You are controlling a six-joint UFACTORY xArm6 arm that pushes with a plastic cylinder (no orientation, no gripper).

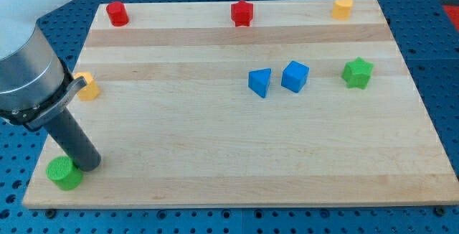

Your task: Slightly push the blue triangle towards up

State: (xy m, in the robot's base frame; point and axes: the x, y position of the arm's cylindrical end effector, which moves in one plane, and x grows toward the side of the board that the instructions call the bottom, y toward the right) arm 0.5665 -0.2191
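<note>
The blue triangle (pixel 260 82) lies on the wooden board (pixel 237 148), right of the middle. A blue cube (pixel 295 76) sits just to its right, a small gap between them. My tip (pixel 89 166) is at the view's bottom left, touching or nearly touching the green cylinder (pixel 64 173), far to the left of and below the blue triangle. The rod slants up to the left into the grey arm (pixel 25 76).
A green star (pixel 357 73) lies right of the blue cube. Along the top edge are a red cylinder (pixel 117 13), a red star (pixel 242 13) and a yellow block (pixel 343 7). Another yellow block (pixel 87 87) sits at the left edge, partly behind the arm.
</note>
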